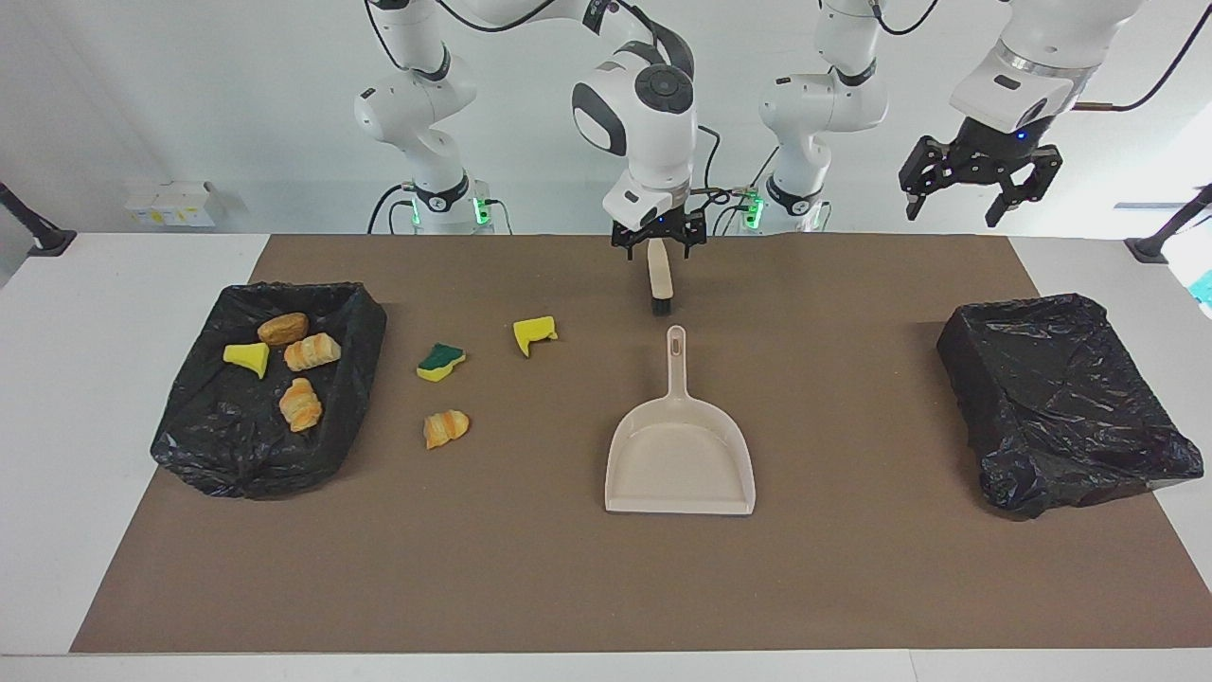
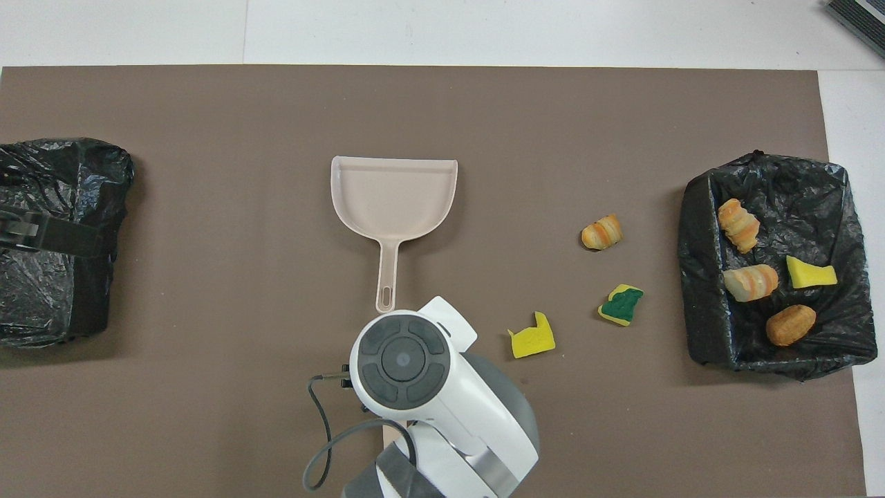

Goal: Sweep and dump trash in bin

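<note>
Mat (image 1: 568,587): brown sheet over the tabletop, carrying everything.
Full bin (image 1: 204,445): black-lined, at the mat's edge toward the right arm's end; holds four scraps: brown lump (image 1: 282,329), yellow wedge (image 1: 247,358), two bread chunks (image 1: 311,351).
Empty bin (image 1: 1060,398): black-lined, at the mat's edge toward the left arm's end; nothing seen inside.
Loose trash: three pieces on the mat beside the full bin: green-and-yellow sponge (image 1: 440,361), yellow sponge (image 1: 534,333), bread piece (image 1: 445,428).
Dustpan (image 1: 680,464): mid-mat, flat, handle pointing toward the robots, pan bare; nothing touching it.
Brush (image 1: 659,279): near the mat's robot-side edge, in line with the dustpan handle, bristles toward the dustpan.
Right gripper (image 1: 657,237): over the brush's bristle end, fingers spread wide to either side; contact not readable, no grip judged.
Left gripper (image 1: 977,194): raised above the empty bin, fingers wide apart, holding nothing; waiting.
Progress (judged): four of seven scraps binned; three left.
Remaining (judged): take brush, sweep loose pieces into dustpan, dump in bin.
</note>
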`<action>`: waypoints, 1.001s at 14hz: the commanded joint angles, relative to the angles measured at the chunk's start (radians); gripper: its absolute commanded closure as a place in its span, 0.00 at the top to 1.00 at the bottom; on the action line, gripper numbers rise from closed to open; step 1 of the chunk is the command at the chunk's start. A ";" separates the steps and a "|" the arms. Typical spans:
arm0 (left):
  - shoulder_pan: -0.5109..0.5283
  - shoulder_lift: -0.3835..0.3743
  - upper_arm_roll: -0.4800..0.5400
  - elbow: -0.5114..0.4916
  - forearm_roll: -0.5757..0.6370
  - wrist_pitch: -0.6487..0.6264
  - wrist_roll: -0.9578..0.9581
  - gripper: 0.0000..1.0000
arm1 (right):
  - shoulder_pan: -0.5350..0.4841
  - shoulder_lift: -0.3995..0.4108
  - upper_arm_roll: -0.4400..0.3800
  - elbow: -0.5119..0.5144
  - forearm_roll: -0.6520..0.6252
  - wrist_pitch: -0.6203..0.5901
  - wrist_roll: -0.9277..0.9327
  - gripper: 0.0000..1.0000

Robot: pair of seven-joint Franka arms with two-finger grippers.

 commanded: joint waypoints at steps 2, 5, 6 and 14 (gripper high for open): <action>0.013 -0.002 -0.010 0.000 0.016 -0.004 0.013 1.00 | 0.066 -0.108 -0.003 -0.197 0.036 0.082 0.055 1.00; 0.013 -0.002 -0.010 0.000 0.016 -0.004 0.013 1.00 | 0.152 -0.111 -0.003 -0.281 0.036 0.121 0.165 1.00; 0.013 -0.002 -0.010 0.000 0.016 -0.004 0.013 1.00 | 0.180 -0.109 -0.003 -0.298 0.038 0.122 0.178 1.00; 0.012 -0.004 -0.010 -0.003 0.016 -0.014 0.016 1.00 | 0.300 -0.111 0.003 -0.406 0.038 0.247 0.278 1.00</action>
